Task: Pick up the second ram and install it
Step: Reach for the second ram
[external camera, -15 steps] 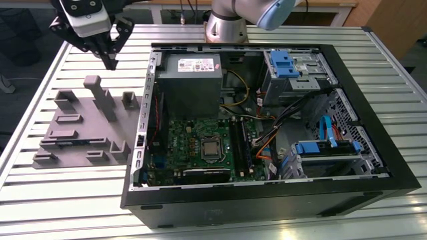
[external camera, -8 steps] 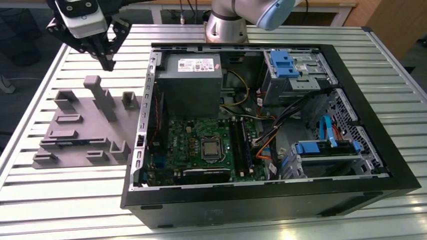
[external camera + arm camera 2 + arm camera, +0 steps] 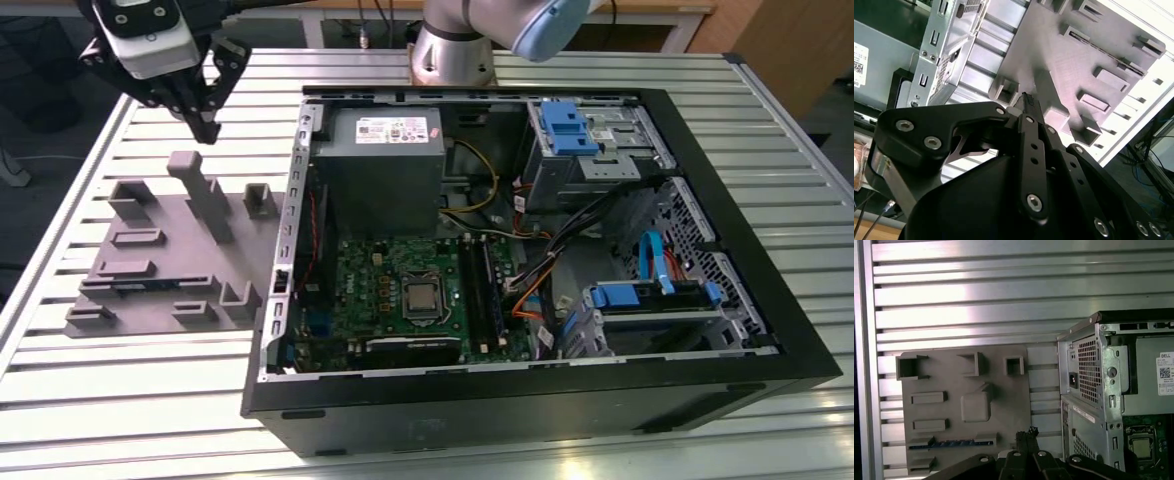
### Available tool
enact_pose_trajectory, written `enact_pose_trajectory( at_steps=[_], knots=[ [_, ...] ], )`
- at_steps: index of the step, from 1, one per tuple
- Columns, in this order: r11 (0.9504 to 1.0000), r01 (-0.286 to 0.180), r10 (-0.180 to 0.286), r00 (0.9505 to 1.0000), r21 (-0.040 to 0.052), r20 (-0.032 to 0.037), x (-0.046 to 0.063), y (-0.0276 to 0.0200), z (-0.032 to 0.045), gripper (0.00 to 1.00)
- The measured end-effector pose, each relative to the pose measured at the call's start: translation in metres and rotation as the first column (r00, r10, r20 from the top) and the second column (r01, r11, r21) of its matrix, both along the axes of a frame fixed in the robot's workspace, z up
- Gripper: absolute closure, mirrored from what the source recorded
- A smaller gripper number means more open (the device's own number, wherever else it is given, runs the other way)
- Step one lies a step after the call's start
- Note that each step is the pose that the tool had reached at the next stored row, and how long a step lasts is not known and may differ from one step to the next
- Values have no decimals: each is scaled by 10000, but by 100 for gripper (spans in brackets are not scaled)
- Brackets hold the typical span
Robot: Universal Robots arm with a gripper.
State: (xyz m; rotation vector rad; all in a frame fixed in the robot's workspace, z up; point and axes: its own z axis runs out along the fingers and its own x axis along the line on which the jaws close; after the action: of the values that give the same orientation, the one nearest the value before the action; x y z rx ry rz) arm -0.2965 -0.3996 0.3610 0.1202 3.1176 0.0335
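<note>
Gripper position: your gripper (image 3: 204, 128) hangs in the upper left of the exterior view, near the tall post at the upper end of the grey fixture plate (image 3: 167, 262), not touching it.
Gripper state: your fingertips (image 3: 1026, 100) are drawn together to a point, with nothing between them; the first wrist view shows the fingertips (image 3: 1030, 432) the same.
Second ram: the second ram (image 3: 127, 284) lies in a slot at the plate's lower end, in the exterior view's lower left, well apart from your gripper. In the first wrist view the second ram (image 3: 951, 443) is a dark strip with a blue edge.
Computer case: the open computer case (image 3: 534, 405) fills centre and right, just beside the plate.
Interior: the power supply (image 3: 380, 170) sits upper centre, with the processor (image 3: 422, 297) below it.
Slot rails: the black slot rails (image 3: 483, 290) run just right of the processor; you cannot tell whether any is filled.
Support: the slatted metal table (image 3: 134, 400) carries plate and case.
</note>
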Motion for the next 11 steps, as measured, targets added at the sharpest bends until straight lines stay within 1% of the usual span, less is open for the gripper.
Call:
enact_pose_trajectory(
  at_steps=[11],
  knots=[
    [10000,-1,1,10000,-1,-2,-103,-4,-17,89]
  ],
)
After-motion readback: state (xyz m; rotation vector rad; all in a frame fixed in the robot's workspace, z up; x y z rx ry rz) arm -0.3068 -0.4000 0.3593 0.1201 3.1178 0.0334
